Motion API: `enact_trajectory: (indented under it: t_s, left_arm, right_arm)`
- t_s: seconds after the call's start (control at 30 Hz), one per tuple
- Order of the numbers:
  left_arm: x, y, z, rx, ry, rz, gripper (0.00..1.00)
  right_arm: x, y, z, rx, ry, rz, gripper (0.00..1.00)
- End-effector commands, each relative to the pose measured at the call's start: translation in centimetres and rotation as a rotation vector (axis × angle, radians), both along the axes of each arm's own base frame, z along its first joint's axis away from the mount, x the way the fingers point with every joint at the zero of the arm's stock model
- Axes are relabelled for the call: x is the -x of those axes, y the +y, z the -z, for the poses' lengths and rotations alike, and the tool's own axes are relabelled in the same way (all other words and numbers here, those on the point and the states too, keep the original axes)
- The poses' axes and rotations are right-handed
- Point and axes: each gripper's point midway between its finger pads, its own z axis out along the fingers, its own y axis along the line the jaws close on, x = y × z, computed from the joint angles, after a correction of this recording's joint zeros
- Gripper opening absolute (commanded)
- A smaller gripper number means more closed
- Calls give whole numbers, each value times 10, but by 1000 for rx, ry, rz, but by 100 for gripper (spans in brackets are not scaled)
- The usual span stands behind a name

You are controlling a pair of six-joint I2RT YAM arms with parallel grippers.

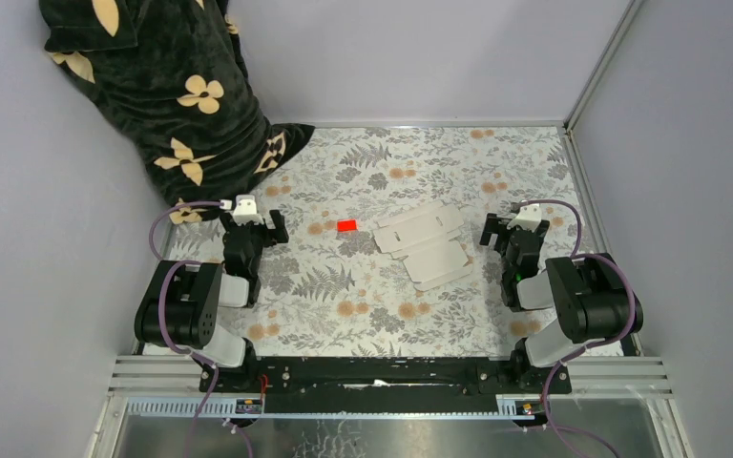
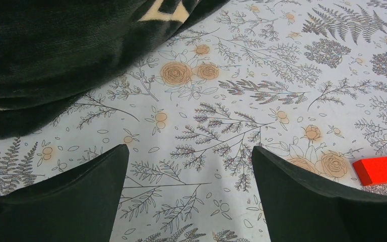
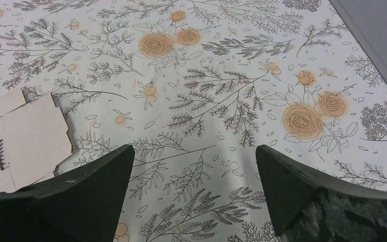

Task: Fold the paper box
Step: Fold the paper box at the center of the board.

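Lying flat on the bench between the wide-open left gripper and wide-open right gripper, the paper box could skid or crease off-line if pushed while unpinned.

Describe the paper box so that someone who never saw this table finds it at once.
Look at the flower-printed table. Just right of its middle lies the paper box, a flat white cardboard sheet with flaps and slots. The small red rectangle to its left is coloured and much smaller.
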Motion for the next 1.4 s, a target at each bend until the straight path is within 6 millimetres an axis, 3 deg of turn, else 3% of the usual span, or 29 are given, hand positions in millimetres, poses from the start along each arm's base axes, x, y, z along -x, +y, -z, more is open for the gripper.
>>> enact_trajectory:
  t_s: [0.0, 0.4, 0.53, 0.6, 0.63, 0.67, 0.73, 0.83, 0.87, 0.93, 1.0, 1.03, 1.1, 1.17, 1.27, 1.37]
  left_arm:
    - [-7, 3, -18, -24, -65, -16, 99]
    - [-7, 3, -18, -24, -67, -16, 99]
    - [-7, 7, -35, -7, 2, -66, 99]
    - [-12, 2, -59, 158, 60, -123, 99]
    - [-16, -10, -75, 284, 63, -109, 99]
    - [-19, -26, -88, 352, 62, -49, 99]
    - [-24, -61, -115, 439, 48, 81, 99]
    - [-29, -113, -152, 417, 64, 203, 99]
    - [-35, -130, -180, 377, 34, 223, 99]
    - [-35, -175, -212, 296, -13, 315, 99]
    - [-44, -198, -239, 256, -35, 353, 99]
    - [-49, -201, -244, 269, 1, 339, 99]
    - [-62, -205, -244, 344, 66, 322, 99]
    - [-65, -203, -222, 563, 189, 321, 99]
    - [-51, -222, -214, 817, 203, 608, 99]
    - [-53, -227, -174, 695, 329, 476, 99]
  right_arm:
    - [-11, 0, -19, -13, -71, -3, 100]
    - [-11, 0, -20, -13, -73, -3, 100]
    - [-10, -14, -24, -26, -70, 94, 100]
    - [-12, -5, -29, -35, 27, 51, 99]
    - [-12, -1, -33, -87, 88, 66, 100]
    - [-20, 1, -54, -140, 95, 91, 100]
    - [-28, 17, -76, -180, 163, 22, 100]
    - [-33, 40, -126, -246, 196, -81, 100]
    - [-34, 49, -140, -280, 189, -116, 100]
    - [-38, 56, -144, -356, 158, -119, 100]
    - [-42, 57, -127, -494, 174, -52, 100]
    - [-45, 67, -121, -523, 211, -113, 100]
    - [-51, 89, -115, -562, 261, -230, 100]
    - [-56, 99, -107, -580, 304, -273, 100]
    - [-60, 100, -93, -558, 364, -280, 96]
    - [-59, 100, -76, -530, 428, -293, 84]
